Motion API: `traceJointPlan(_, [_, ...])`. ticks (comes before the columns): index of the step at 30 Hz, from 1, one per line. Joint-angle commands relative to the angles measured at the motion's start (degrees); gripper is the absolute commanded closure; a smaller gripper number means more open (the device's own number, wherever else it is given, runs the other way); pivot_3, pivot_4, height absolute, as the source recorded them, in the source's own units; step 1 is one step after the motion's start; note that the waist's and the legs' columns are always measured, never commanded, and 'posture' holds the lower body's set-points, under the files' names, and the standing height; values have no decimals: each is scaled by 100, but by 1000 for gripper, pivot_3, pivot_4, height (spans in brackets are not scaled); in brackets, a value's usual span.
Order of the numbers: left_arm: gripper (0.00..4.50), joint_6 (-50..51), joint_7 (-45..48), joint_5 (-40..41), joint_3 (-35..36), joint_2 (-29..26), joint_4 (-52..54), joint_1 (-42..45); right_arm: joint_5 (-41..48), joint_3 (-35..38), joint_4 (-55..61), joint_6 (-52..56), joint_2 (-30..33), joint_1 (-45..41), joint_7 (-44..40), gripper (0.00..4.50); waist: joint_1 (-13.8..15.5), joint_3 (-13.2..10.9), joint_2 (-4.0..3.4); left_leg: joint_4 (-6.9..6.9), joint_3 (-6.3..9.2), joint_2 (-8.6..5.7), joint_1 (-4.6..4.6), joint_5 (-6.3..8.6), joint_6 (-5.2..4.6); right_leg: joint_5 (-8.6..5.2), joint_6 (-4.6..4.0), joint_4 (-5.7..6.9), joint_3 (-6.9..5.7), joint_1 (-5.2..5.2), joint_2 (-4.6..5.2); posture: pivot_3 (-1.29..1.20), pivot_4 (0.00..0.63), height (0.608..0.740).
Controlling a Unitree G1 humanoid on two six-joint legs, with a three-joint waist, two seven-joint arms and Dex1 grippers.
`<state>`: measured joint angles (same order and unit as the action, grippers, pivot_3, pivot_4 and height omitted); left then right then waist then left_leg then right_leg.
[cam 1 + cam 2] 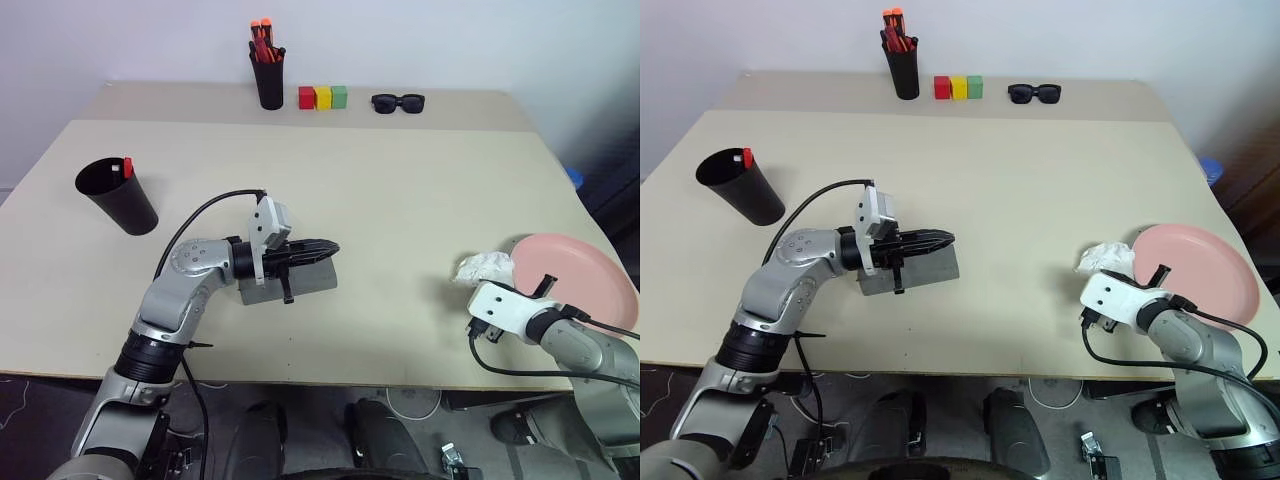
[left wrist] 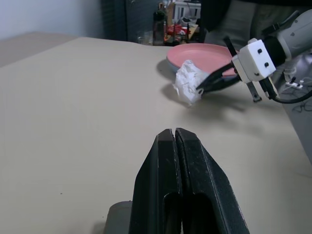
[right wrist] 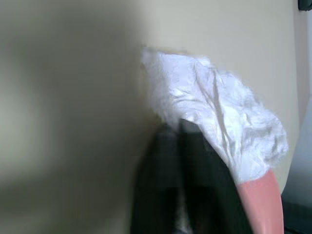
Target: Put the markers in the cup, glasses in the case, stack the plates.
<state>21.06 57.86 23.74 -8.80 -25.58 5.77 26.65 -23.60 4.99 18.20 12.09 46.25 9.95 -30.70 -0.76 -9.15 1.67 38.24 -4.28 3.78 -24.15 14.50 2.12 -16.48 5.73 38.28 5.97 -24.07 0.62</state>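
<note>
Two grippers are in play on the beige table (image 1: 420, 230). At centre frame the left gripper (image 1: 325, 248) lies level with its black fingers pressed tight together, nothing between them, hovering right over the grey case (image 1: 290, 280), which lies closed beneath it. Down at the lower right, the right gripper (image 2: 200, 89) has its fingers closed, tips at a crumpled white tissue (image 1: 485, 268); whether they actually pinch it, I cannot tell. That tissue lies against the left rim of the salmon pink plate (image 1: 575, 275), which sits at the right edge of the frame, and the left wrist view shows a blue rim (image 2: 219, 85) peeking out just under the pink one.

Over at the left edge stands the wide black cup (image 1: 118, 195), with one red-capped marker (image 1: 127, 167) poking above its rim. At the top, left of centre, a narrow black pen holder (image 1: 268, 78) carries more markers (image 1: 262, 38) with orange-red caps. Beside it to the right sit three small blocks (image 1: 322, 97), red, yellow and green in a row, then a pair of chunky black sunglasses (image 1: 398, 102).
</note>
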Motion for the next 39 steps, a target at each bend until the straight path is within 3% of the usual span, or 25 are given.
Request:
traceJointPlan(1, [4500,-4,-14,31,0,25,199,-10,-12,149,211,-69,52,-15,15,4480,0,0,0,0,0,0,0,0,0,0,0,0,0,0,0,0,150,725])
traceJointPlan(7, [4500,-43,20,19,-37,74,112,12,257,664,889,9,17,-120,-28,4480,1,0,0,0,1,0,0,0,0,0,1,0,0,0,0,0,150,725])
traceJointPlan(12, [4500,-89,61,7,-76,121,-2,60,574,1739,1310,617,168,-163,-387,4480,16,0,0,0,1,0,0,0,0,0,1,0,0,1,0,0,150,725])
traceJointPlan(20, [4500,-91,148,41,-56,188,-208,156,631,2546,829,980,255,559,-758,4480,4,1,1,0,4,-2,2,0,0,0,0,-3,-1,6,0,0,150,725])
traceJointPlan(26, [4500,-183,-2,-33,73,163,-220,131,804,2373,386,959,227,377,-651,1606,-33,3,-4,-1,2,-1,9,0,0,0,0,-1,0,7,-1,0,150,725])
traceJointPlan(30, [4500,-345,-313,-145,344,6,-86,-57,970,2259,186,568,363,359,-812,1606,-16,3,-3,-1,2,-1,8,0,0,0,1,-2,0,8,0,0,150,725])
traceJointPlan(34, [4500,-509,-1217,-371,1099,-180,187,-579,2007,1989,165,343,4,-599,-990,1606,-92,3,-7,-4,-1,1,16,0,-1,1,2,-1,5,10,-1,0,150,725])
traceJointPlan(39, [4500,-503,-1904,-532,2091,-589,710,-1621,3385,1576,75,914,-671,-1563,-1353,1606,-182,-5,8,-26,4,7,73,2,-2,0,3,-3,0,60,-3,0,150,725])
